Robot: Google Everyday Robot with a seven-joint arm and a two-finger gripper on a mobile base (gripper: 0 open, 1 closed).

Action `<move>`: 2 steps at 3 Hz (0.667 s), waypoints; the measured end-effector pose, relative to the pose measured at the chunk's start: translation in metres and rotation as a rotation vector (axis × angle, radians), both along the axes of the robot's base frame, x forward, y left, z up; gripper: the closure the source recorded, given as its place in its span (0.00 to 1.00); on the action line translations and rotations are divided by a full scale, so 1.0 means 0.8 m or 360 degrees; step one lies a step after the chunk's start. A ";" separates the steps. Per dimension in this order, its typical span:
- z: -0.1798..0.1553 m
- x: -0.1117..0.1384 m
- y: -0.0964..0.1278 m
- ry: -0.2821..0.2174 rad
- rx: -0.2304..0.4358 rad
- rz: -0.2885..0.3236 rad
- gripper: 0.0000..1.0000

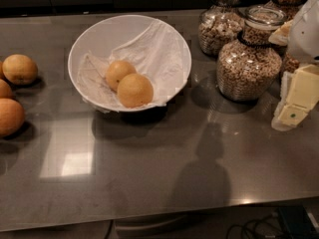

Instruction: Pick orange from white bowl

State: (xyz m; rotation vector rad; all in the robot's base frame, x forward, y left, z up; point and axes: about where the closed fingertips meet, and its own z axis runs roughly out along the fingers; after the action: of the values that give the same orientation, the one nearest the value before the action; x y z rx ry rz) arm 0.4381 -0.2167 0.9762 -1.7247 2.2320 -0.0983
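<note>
Orange (134, 89) in white bowl (109, 34), gripper (298, 101) off right
It's beside the cereal jars (247, 66), well apart from the fruit, and it's spread wide open

The orange (135, 90) lies in the white bowl (99, 33), left of jars (247, 66) and end effector (297, 102).

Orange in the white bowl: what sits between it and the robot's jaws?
In the camera view, the gripper is at the right edge. Between it and the orange stand a cereal jar, bare countertop and the white bowl rim.
</note>
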 end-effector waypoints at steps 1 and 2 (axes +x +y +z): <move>0.000 0.000 0.000 0.0000 0.0001 0.0000 0.00; -0.004 0.009 0.014 -0.0024 0.0047 0.0023 0.00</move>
State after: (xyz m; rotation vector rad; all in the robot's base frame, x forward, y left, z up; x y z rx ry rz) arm 0.4455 -0.2052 0.9729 -1.7184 2.1989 -0.0745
